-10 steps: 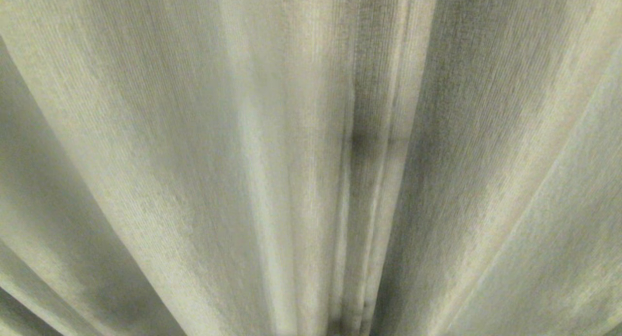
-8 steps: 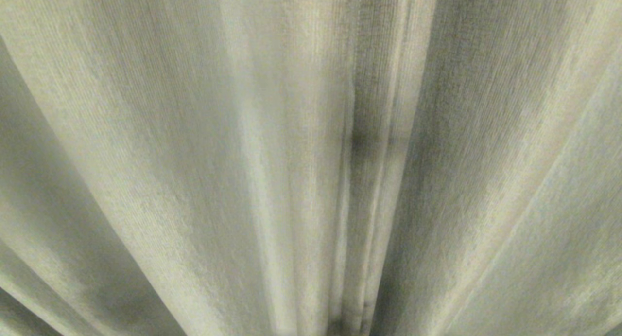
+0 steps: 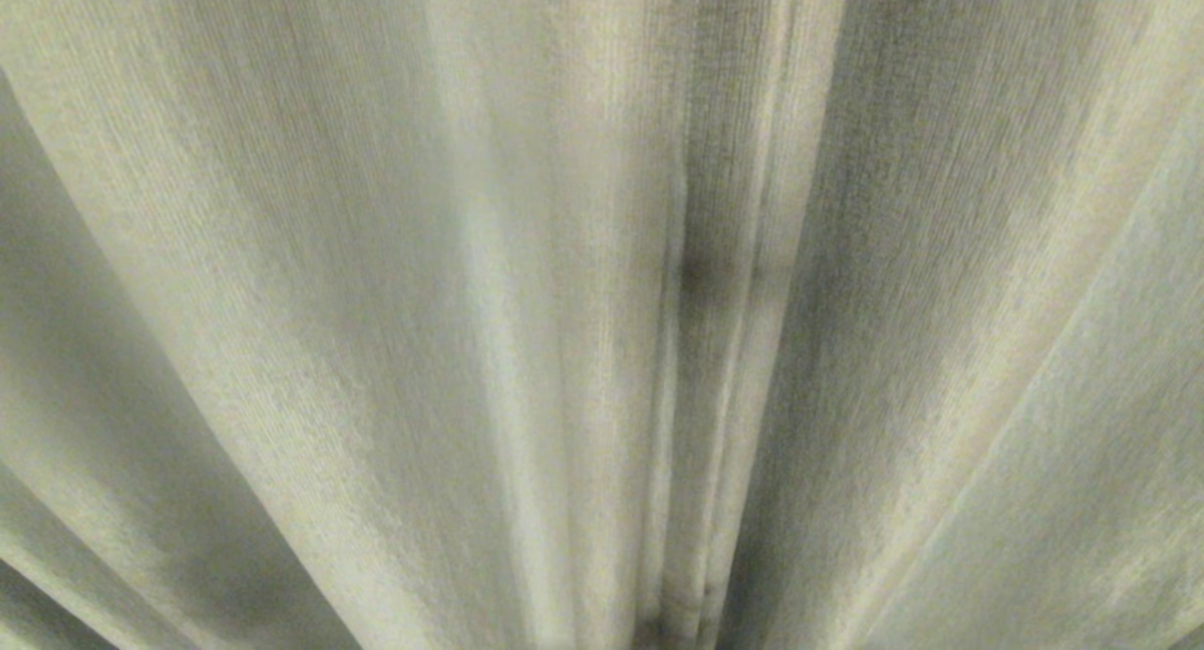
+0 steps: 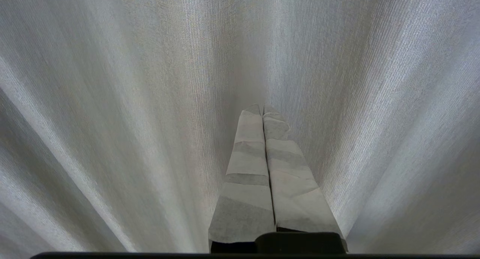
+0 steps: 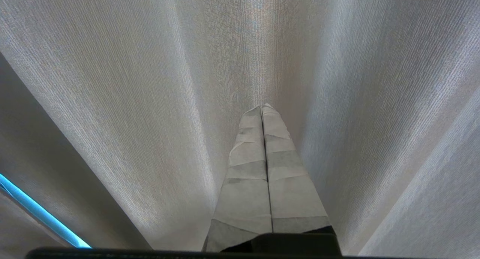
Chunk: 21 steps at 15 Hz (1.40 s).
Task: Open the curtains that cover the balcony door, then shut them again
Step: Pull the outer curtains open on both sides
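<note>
Left tool [image 4: 263, 108] pinched | right tool [image 5: 261, 106] pinched | curtains [image 3: 376, 302] fill view

A thin bright blue strip [image 5: 37, 210] showed in the right wrist view — slanted, at the picture's edge, beside pale folded cloth. What it belonged to could not be told.

A thin bright blue strip [image 5: 37, 210] of light shows at one edge.

Indoor room of uncertain kind, pleated pale beige-grey woven curtains [image 3: 376, 302] filling every view
</note>
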Motion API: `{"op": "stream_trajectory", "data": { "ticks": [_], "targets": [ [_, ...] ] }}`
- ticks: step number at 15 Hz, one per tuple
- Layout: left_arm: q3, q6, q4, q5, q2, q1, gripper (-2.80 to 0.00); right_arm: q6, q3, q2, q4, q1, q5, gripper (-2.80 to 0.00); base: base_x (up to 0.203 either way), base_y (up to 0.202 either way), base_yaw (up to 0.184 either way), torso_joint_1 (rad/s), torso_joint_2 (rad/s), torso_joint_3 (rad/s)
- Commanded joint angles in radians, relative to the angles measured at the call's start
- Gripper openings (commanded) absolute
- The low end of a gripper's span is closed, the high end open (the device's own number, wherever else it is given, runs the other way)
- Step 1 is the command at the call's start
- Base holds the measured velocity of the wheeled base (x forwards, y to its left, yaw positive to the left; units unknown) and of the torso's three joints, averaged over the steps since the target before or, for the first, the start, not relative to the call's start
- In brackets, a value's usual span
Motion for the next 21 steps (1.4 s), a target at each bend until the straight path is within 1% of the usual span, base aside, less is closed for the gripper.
{"op": "stream_trajectory", "data": {
  "ticks": [1,18,21],
  "targets": [
    [0.000,0.000,0.000,0.000,0.000,-0.001,-2.80,0.000,0.000,0.000,0.000,0.000,0.000,-2.80,0.000,0.000,0.000,0.000,0.00,0.000],
    [0.000,0.006,-0.005,0.003,0.000,0.001,-2.80,0.000,0.000,0.000,0.000,0.000,0.000,-2.80,0.000,0.000,0.000,0.000,0.00,0.000],
    [-0.059,-0.009,0.000,0.014,0.016,0.001,-2.80,0.000,0.000,0.000,0.000,0.000,0.000,-2.80,0.000,0.000,0.000,0.000,0.00,0.000]
  ]
}}
